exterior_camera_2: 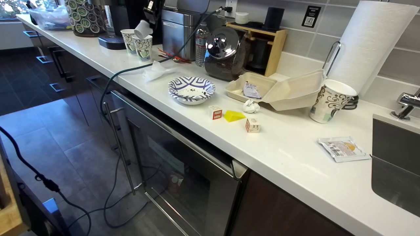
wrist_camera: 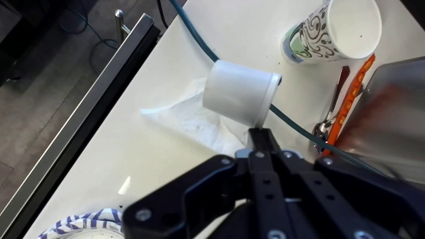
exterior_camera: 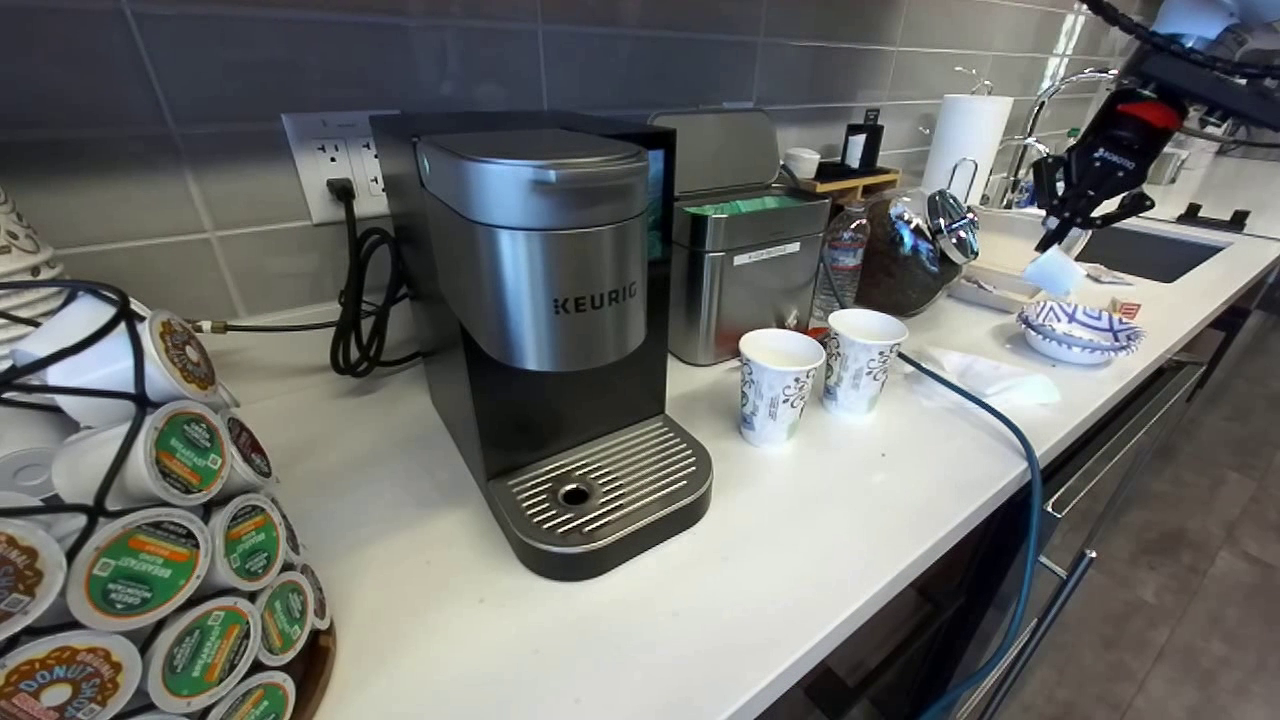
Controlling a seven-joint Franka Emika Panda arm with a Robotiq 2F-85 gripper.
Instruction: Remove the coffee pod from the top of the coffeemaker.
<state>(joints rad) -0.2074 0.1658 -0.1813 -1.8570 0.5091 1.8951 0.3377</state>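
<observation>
The white coffee pod (wrist_camera: pixel 239 91) hangs tilted from the tips of my gripper (wrist_camera: pixel 260 134) in the wrist view. My gripper is shut on the pod's rim. Both exterior views also show the pod (exterior_camera: pixel 1053 271) (exterior_camera_2: pixel 143 29) and the gripper (exterior_camera: pixel 1050 232) (exterior_camera_2: pixel 152 23). The pod is held in the air above the counter; its lid faces away and is mostly hidden. The silver and black Keurig coffeemaker (exterior_camera: pixel 560 290) stands on the counter with its lid down, apart from the gripper. No pod shows on its top.
Two paper cups (exterior_camera: pixel 778 385) (exterior_camera: pixel 862 360) stand beside the coffeemaker. A steel bin (exterior_camera: pixel 740 270), glass jar (exterior_camera_2: pixel 226 52) and bottle (exterior_camera_2: pixel 201 42) are at the wall. A green hose (wrist_camera: pixel 199 36) crosses the counter near a napkin (wrist_camera: pixel 196 122). A patterned bowl (exterior_camera_2: pixel 192 90) sits near the front edge.
</observation>
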